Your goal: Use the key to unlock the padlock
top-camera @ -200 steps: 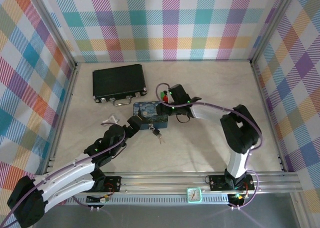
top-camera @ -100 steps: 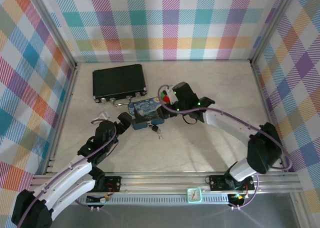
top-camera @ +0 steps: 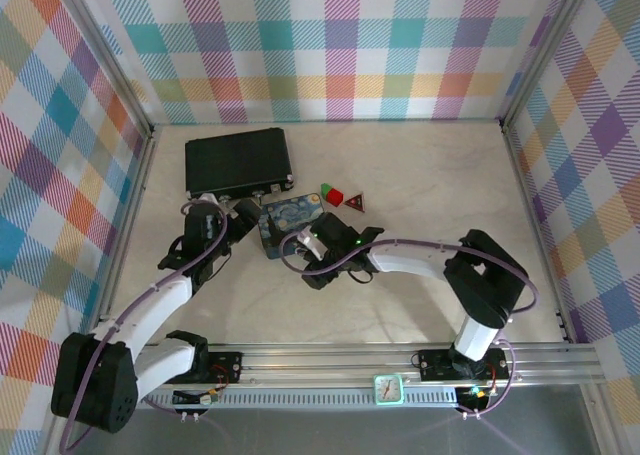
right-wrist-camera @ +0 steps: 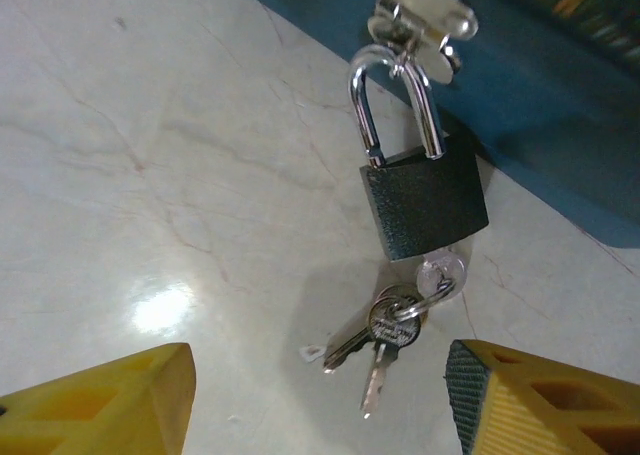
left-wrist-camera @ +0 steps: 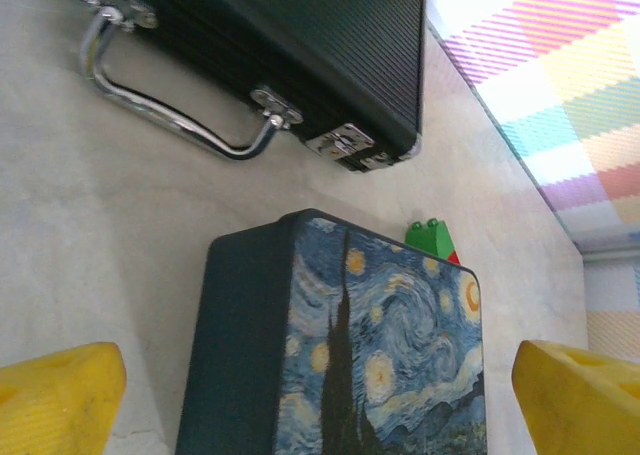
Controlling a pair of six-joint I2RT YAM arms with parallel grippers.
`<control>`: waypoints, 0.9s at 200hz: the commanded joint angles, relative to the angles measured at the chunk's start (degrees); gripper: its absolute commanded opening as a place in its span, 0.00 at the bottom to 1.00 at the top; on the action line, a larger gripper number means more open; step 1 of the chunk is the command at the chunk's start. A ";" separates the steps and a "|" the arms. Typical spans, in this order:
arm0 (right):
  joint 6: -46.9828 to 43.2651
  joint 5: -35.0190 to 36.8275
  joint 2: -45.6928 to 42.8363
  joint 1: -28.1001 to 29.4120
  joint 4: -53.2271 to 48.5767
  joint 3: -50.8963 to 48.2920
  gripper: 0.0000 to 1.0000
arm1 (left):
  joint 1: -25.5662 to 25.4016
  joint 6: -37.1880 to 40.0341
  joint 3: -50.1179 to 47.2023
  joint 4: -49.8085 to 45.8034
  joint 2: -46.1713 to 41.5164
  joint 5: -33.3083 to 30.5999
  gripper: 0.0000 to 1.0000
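- The padlock (right-wrist-camera: 424, 201) lies flat on the table (right-wrist-camera: 150, 155). Its shackle is threaded through the hasp (right-wrist-camera: 415, 20) of the blue swirl-painted box (left-wrist-camera: 390, 345), so it is tethered to the box wall and can only be worked where it lies.
- The key (right-wrist-camera: 441, 272) shows at 6 o'clock of the lock body. Only its round head pokes out, so it seems to be seated in the keyhole. A ring of spare keys (right-wrist-camera: 378, 340) trails from it towards 7 o'clock.
- The right gripper (right-wrist-camera: 320, 400) hovers over the lock with its fingers partly spread and nothing between them. The key bunch sits between the tips, which looks like a line-up for pinching the key head.
- The left gripper (left-wrist-camera: 320, 400) is spread wide and holds nothing. Its yellow fingers stand either side of the box's near end without touching it, probably ready to brace the box.
- The black case (left-wrist-camera: 300, 35) lies at 11 o'clock of the box in the left wrist view, and a green block (left-wrist-camera: 430, 237) peeks out at 1 o'clock. Both are out of the working area.
- The shackle looks popped out of the body, so I judge the lock already opened.
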 commanded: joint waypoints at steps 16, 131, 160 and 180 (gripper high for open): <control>-4.03 3.80 4.24 1.12 5.69 2.54 0.67 | 0.95 3.69 2.12 2.06 2.59 3.62 0.97; -5.28 9.76 10.98 1.35 16.72 0.94 0.47 | 1.97 6.22 4.00 6.40 11.26 7.15 0.93; -8.75 10.24 9.19 1.35 18.42 -1.59 0.32 | 2.42 7.41 3.90 6.21 12.36 7.61 0.90; -10.67 10.11 8.47 1.35 18.88 -2.38 0.23 | 2.66 8.19 3.88 6.32 13.04 8.24 0.88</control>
